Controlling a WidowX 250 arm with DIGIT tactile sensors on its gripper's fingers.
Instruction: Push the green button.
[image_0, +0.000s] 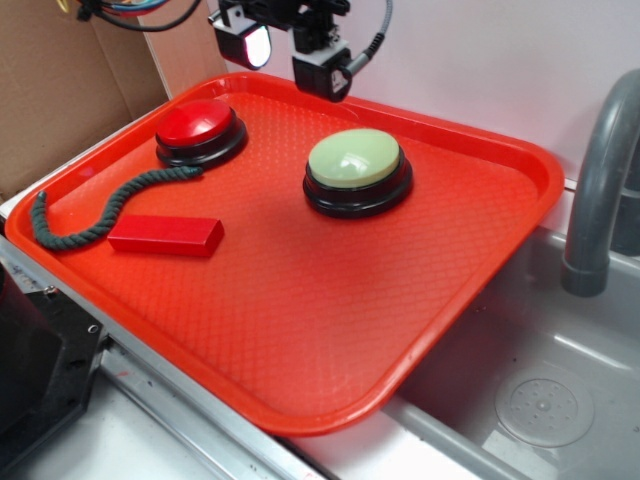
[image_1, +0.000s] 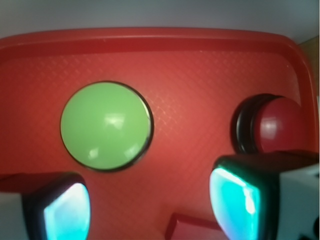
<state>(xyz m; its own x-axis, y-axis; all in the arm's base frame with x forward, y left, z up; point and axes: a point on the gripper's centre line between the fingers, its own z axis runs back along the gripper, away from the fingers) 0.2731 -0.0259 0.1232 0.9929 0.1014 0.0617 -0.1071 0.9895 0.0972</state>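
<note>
Gripper (image_1: 150, 205) is hovering over the tray's (image_0: 480, 240) far edge, above the surface, fingers (image_1: 240, 200) spread wide, gripping nothing. Green button (image_0: 355, 160) is sitting near the tray's middle toward the far edge, untouched. Red button (image_0: 198, 127) is sitting at the far-left corner, with rope (image_0: 90, 215) and red block (image_0: 165, 235) lying along the left edge.

A red-topped button (image_0: 200, 131) on a black base sat near the far left corner of an orange tray (image_0: 330, 330), and a dark green rope (image_0: 95, 215) curved from beside it toward the tray's left edge. A flat red block (image_0: 166, 235) lay just beside the rope. The tray rested partly over a grey sink (image_0: 540, 400), with a grey faucet (image_0: 600, 190) at the right.
</note>
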